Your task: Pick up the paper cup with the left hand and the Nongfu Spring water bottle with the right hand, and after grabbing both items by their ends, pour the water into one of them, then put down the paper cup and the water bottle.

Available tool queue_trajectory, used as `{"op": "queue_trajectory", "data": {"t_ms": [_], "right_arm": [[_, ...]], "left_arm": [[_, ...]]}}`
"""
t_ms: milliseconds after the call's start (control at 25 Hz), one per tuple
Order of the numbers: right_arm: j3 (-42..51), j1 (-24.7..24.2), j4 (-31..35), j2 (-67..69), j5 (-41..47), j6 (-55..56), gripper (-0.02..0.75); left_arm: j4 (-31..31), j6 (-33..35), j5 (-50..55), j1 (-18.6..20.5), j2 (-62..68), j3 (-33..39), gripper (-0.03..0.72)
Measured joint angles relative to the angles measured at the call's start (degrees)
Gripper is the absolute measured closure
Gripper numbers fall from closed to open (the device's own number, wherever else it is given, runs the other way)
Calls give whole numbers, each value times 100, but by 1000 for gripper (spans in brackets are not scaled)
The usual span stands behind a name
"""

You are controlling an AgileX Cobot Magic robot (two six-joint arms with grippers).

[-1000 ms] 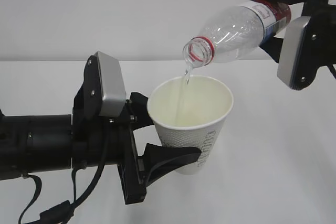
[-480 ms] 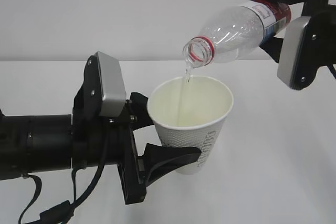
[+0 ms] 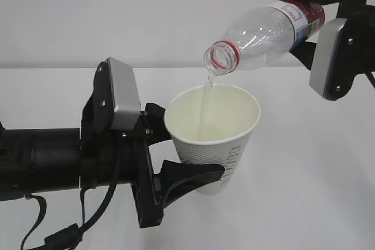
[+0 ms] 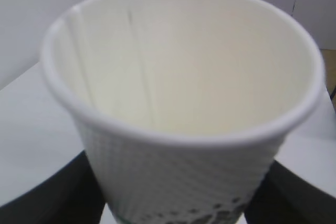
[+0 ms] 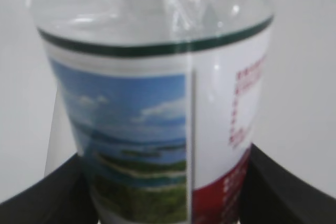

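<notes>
Right hand (image 3: 302, 19) is gripping the tilted bottle (image 3: 263, 30), pouring water (image 3: 205, 100) into the cup (image 3: 214, 136) that the left hand (image 3: 176, 156) is clamping.

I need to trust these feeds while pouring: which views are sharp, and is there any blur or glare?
Exterior view: evenly lit and sharp, the thin stream from the bottle into the cup shows, soft shadows only. Left wrist view: the cup fills the frame, its rim soft, bright wall behind. Right wrist view: the bottle label is too close, blurred, with faint glare on the plastic above.
</notes>
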Motion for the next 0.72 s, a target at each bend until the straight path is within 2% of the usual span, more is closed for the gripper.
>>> {"op": "queue_trajectory", "data": {"t_ms": [720], "right_arm": [[0, 0, 0, 0, 0, 0, 235]], "left_arm": [[-143, -2, -9, 0, 0, 0, 167]]}}
